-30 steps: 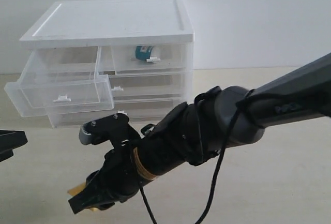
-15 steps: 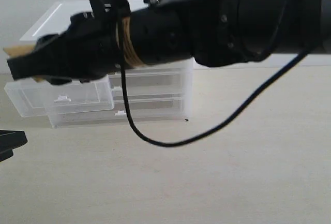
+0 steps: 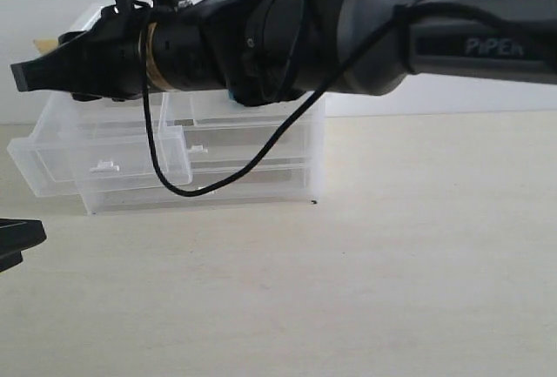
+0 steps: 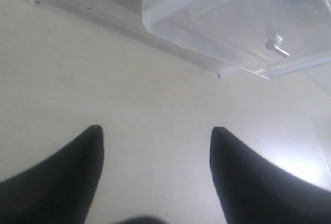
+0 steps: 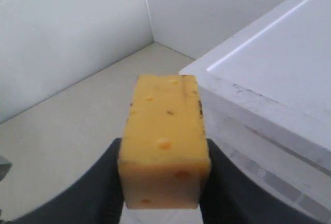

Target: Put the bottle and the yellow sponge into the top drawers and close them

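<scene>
My right gripper is shut on the yellow sponge, a yellow-orange block with darker pits. In the exterior view this gripper reaches across to the far left, level with the cabinet's top and above the left top drawer, which is pulled out and looks empty. Only a sliver of the sponge shows there. The right top drawer is shut; a teal speck of the bottle peeks from under the arm. My left gripper hangs open over bare table near the open drawer.
The white drawer cabinet stands against the back wall, with two full-width drawers shut below. A black cable loops down from the right arm in front of them. The left arm's tip sits at the left edge.
The right arm has lifted the sponge from low over the table's front up to cabinet-top height and moved it back over the open left drawer. The left gripper has stayed put.
</scene>
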### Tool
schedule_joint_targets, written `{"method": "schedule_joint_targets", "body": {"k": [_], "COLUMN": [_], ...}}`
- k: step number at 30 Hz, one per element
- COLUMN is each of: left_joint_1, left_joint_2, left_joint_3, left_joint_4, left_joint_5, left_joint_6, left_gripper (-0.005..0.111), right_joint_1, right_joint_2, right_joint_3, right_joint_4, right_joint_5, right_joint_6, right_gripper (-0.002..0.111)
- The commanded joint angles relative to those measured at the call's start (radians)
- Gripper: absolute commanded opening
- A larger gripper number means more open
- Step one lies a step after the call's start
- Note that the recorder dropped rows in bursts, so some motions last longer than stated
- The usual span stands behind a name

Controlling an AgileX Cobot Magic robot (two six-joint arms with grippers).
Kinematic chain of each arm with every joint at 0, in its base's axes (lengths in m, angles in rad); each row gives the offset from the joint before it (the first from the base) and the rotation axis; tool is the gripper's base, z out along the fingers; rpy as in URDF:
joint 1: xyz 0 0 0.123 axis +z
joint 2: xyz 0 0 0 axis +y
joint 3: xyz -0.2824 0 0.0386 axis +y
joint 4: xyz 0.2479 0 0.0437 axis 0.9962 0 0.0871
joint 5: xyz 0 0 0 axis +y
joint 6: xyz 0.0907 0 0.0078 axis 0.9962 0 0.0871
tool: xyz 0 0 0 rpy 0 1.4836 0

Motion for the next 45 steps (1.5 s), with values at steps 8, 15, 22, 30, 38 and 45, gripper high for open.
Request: {"method": "schedule_joint_targets", "body": {"k": [8,15,22,30,38,45], "left_joint_1": [0.0,0.0,0.0,0.0,-0.002,-0.003], "left_joint_2": [-0.004,-0.004,-0.004,-0.004,-0.004,0.026], "left_joint_3": [0.007,0.005,-0.01,-0.05,-0.112,-0.201], "left_joint_4": [-0.011,-0.011,-0.011,-0.011,-0.011,-0.011], "left_joint_5": [0.023,0.093,0.106,0.107,0.228,0.228], "left_joint_6": [0.011,0.011,0.011,-0.035,-0.055,-0.086], "left_gripper": [0.057,0.057,0.057,0.048,0.004,0.004], "right_joint_1": [-0.012,-0.012,-0.013,-0.013,-0.013,-0.013], "right_joint_2": [0.066,0.007,-0.138,-0.303,-0.365,-0.363], "right_joint_3": [-0.042,-0.04,0.02,0.3,0.523,0.562], "right_joint_4": [0.011,0.001,-0.046,-0.046,-0.046,-0.046], "right_joint_5": [0.106,-0.002,-0.052,0.096,0.129,0.114], "right_joint_6": [0.013,0.02,0.098,0.005,0.001,-0.002], "right_gripper": [0.058,0.058,0.058,0.001,0.0,0.0]}}
